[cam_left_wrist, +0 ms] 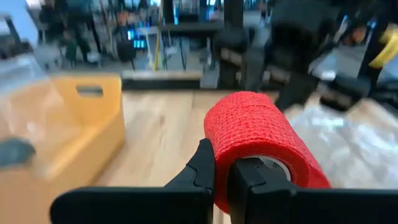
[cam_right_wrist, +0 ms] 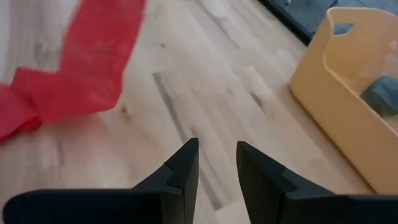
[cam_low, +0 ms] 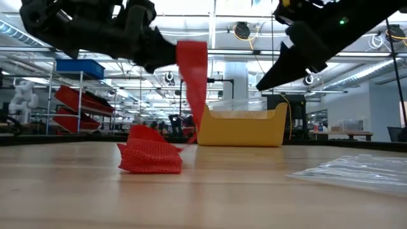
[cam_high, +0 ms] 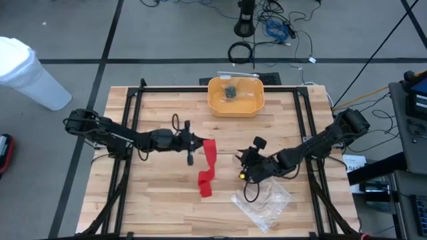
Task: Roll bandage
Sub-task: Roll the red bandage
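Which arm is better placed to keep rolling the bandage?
The left: its pincer is shut on the bandage roll's edge, raised above the table. The right pincer hangs open, holding nothing, beside the loose tail.

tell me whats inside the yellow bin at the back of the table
Inside the yellow bin sits a small dark object near the middle; what it is cannot be made out. From table level the bin's wall hides its floor.

High view: overhead, straight down, whole counter (cam_high: 167, 193) and both arms. Low view: counter height, level toward far room. Left wrist view: close, over own jaws, faces right. Right wrist view: close, angled down at counter. All four share red bandage (cam_high: 207, 167) and yellow bin (cam_high: 236, 95).
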{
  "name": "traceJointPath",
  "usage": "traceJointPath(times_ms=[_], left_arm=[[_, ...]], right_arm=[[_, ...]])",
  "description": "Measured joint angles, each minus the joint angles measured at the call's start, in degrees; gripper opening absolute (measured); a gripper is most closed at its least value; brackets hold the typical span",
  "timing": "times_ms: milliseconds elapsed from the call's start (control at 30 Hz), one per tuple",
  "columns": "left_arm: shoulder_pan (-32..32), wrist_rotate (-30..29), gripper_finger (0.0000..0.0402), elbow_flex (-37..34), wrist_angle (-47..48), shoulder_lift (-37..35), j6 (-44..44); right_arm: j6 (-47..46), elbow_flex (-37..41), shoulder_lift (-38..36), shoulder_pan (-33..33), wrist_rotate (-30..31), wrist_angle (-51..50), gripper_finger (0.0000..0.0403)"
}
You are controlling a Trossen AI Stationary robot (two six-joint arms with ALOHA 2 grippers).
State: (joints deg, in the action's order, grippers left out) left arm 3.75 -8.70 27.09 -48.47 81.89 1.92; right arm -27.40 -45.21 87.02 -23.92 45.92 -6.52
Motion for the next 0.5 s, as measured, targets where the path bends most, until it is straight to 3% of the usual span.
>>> traceJointPath(times_ms=[167,333,433,500], left_arm=[[-2.97,2.73,0.0012,0.11,-10.85,0.02,6.61],[-5.03,7.22,0.0012,0.92,-15.88,-0.02,3.79],[-6.47,12.27,0.0012,0.94,-14.63,-0.04,1.31],[-7.57,15.5,0.0012,0.96,-13.93,-0.04,-0.06]], right_arm=[[5.04,0.0,0.01,2.38,-0.29,2.06,0.0093],[13.58,0.0,0.02,6.11,-6.18,7.06,0.0095],[19.34,0.02,-0.02,7.59,-6.91,17.52,0.0095],[26.98,0.01,-0.44,7.64,-10.51,28.84,0.0095]])
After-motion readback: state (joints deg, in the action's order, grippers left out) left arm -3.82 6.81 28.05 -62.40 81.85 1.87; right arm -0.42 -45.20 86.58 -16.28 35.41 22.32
